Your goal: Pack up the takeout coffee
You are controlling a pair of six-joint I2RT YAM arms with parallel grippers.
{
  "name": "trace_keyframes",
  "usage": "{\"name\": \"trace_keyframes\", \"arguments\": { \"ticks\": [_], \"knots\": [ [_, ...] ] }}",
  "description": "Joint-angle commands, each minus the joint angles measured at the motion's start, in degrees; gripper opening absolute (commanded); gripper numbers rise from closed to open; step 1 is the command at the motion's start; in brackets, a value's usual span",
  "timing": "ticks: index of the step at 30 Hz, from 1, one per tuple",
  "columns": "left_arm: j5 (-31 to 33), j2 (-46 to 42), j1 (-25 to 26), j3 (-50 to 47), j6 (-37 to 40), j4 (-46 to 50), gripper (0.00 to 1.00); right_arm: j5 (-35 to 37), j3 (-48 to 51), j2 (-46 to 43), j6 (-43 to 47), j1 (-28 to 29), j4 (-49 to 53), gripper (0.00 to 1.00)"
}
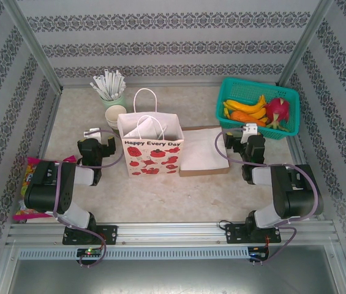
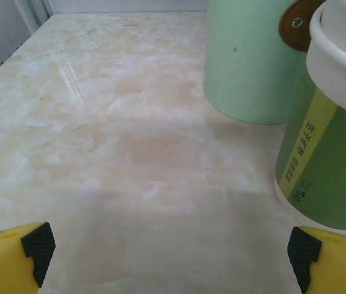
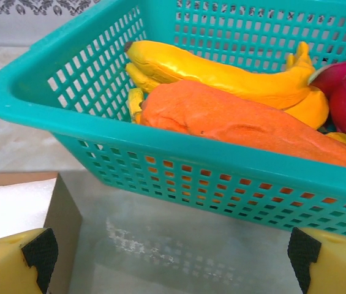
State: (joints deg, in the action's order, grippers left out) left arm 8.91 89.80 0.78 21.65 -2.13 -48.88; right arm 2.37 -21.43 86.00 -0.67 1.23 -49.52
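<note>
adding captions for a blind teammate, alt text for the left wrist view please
A green paper cup with a white top stands at the right edge on a pale marbled table, partly overlapping a pale green cylindrical holder behind it. The left claw is open and holds nothing, its yellow, black-tipped fingers in the bottom corners.
</note>
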Motion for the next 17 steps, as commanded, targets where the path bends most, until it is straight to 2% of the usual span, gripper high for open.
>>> {"name": "trace_keyframes", "arguments": {
  "ticks": [1, 13, 17],
  "knots": [
    [0.5, -0.4, 0.5, 0.7, -0.5, -1.4, 1.0, 2.4, -0.8, 0.3, -1.3, 0.0, -0.9, 0.98],
    [-1.1, -0.4, 0.4, 1.2, 0.0, -0.5, 1.0, 2.5, -0.7, 0.2, -1.3, 0.1, -1.1, 0.98],
    [-3.4, -0.4, 0.5, 1.4, 0.9, -0.1, 1.0, 2.5, -0.6, 0.2, -1.2, 0.1, -1.2, 0.98]
  ]
}}
